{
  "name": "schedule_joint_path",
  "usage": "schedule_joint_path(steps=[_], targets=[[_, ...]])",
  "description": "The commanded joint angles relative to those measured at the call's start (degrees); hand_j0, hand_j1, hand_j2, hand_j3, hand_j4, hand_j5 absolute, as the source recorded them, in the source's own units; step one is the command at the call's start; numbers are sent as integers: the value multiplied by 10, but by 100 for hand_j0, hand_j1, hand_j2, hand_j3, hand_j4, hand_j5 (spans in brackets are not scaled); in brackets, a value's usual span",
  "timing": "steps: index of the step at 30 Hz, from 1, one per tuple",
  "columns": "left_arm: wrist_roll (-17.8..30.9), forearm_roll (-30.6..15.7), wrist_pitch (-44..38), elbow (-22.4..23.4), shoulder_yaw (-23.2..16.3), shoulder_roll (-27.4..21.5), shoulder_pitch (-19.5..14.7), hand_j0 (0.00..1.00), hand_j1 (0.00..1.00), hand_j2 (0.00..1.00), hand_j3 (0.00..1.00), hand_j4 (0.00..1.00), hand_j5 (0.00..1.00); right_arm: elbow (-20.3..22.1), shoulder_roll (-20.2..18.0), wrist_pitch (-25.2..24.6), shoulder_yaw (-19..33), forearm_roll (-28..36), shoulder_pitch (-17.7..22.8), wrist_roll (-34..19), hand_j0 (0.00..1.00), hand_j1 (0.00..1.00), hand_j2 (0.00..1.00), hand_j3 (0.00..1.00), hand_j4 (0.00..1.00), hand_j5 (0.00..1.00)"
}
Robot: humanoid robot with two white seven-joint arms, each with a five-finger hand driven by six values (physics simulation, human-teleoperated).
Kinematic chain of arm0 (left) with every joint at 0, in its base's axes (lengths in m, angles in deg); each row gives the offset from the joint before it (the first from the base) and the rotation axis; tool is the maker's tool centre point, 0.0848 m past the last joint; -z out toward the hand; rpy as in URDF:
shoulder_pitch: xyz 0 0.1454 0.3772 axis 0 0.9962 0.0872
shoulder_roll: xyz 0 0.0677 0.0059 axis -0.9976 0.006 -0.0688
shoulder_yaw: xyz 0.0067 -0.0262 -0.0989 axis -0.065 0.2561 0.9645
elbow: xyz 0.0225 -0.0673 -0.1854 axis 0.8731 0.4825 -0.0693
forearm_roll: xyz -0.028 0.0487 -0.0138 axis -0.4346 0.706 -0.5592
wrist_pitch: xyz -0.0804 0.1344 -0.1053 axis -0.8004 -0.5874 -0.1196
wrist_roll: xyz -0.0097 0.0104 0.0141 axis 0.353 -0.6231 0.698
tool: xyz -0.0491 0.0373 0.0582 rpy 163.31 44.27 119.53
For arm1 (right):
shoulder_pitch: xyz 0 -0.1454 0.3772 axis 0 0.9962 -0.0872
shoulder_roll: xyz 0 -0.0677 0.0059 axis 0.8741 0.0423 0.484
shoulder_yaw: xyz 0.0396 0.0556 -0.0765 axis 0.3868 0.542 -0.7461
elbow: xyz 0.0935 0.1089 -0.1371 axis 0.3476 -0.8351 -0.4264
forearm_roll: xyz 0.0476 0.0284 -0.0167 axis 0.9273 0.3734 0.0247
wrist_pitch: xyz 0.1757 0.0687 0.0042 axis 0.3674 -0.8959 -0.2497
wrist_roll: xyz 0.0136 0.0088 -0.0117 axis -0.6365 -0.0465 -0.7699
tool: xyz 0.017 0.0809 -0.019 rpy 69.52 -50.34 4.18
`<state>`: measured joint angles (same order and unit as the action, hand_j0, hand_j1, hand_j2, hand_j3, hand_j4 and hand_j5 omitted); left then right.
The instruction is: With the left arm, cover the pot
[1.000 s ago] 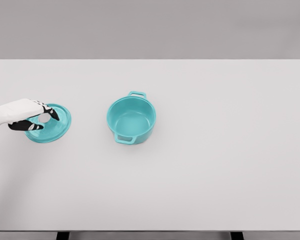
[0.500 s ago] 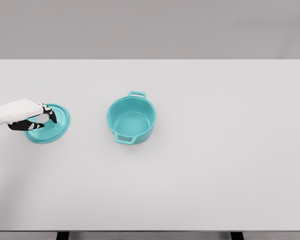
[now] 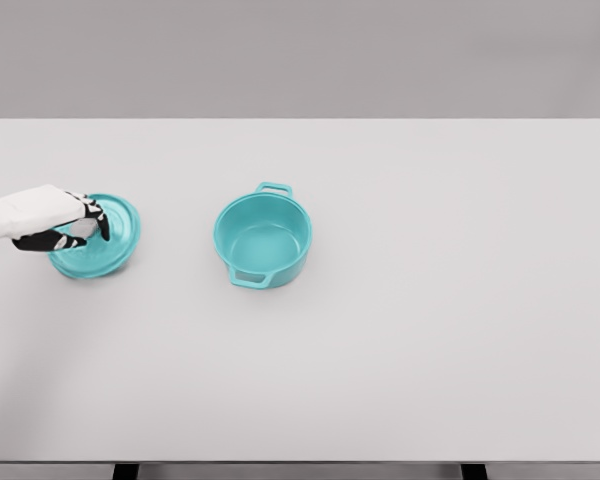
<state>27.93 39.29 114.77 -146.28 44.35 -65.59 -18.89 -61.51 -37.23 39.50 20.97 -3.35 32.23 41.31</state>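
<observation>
Left hand (image 3: 68, 222) is closed around the knob at the centre of the lid (image 3: 105, 240), dark fingers (image 3: 97, 213) curled in from above and thumb side pinching from below. Looks like a real grasp rather than a touch, though the knob itself is mostly hidden under the hand, so I can't confirm how firm it is.

The lid sits near the left edge of the bench (image 3: 430, 350), about mid-depth. It reads slightly tilted, with a thin shadow under its near rim, so my guess is it is just coming off the surface; can't say for sure it is clear.

The pot (image 3: 263, 240) stands upright and open, well apart from the lid, toward the middle of the bench and a bit left of centre. It is empty inside, one handle pointing at the far edge, the other at the near edge.

Progress: grasp stage done or nearly so. Still to do: lift, carry toward the centre of the bench, centre over the rim, lower, release.

Right arm is not visible anywhere.
</observation>
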Motion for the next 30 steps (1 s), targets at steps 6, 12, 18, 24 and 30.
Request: schedule_joint_path(steps=[6,12,18,24,30], targets=[[0,-17,-2,-33,-1,-28,1,47,47,47,47,47,47,0,0,0,0,0,0,0,100,100,100,100,100,100],[0,-24,-2,-55,-2,-36,1,47,47,47,47,47,47,0,0,0,0,0,0,0,100,100,100,100,100,100],[0,-23,-2,-90,-3,-44,2,47,47,47,47,47,47,0,0,0,0,0,0,0,100,100,100,100,100,100],[0,-24,-2,-115,-3,-43,2,47,47,47,47,47,47,0,0,0,0,0,0,0,100,100,100,100,100,100],[0,-22,-2,-136,-7,-37,1,46,46,46,46,46,46,0,0,0,0,1,0,0,100,100,100,100,100,100]])
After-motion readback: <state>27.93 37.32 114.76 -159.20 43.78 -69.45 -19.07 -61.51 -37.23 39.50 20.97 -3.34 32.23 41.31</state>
